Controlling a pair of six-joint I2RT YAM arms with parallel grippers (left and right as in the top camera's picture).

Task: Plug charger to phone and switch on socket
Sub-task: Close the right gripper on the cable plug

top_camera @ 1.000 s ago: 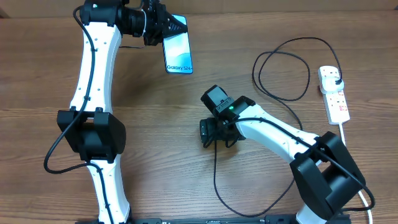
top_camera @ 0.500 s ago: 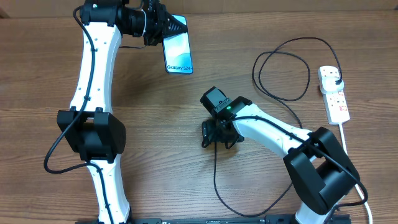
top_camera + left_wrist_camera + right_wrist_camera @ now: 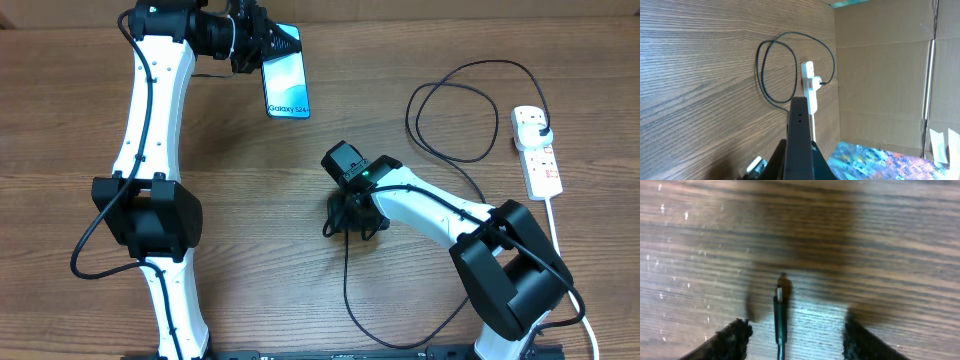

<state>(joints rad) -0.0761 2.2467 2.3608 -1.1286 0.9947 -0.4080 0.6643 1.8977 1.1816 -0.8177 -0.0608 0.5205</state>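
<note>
Charger cable, thin and black (image 3: 346, 270), lies on the brown wooden desk (image 3: 250, 220). Its small connector tip (image 3: 780, 295) rests flat near the desk's middle. Its white plug (image 3: 541, 126) sits in the small white power strip with red-marked switches (image 3: 538, 152) by the right edge, with slack looped just beside it. The right gripper (image 3: 796, 340) stands over the tip, fingers (image 3: 735, 337) apart on either side and not touching it. Near the far edge the left gripper (image 3: 270, 45) is clamped on the far end of the slim blue-screened smartphone reading "Galaxy S24+" (image 3: 287, 88), well apart from the tip.
</note>
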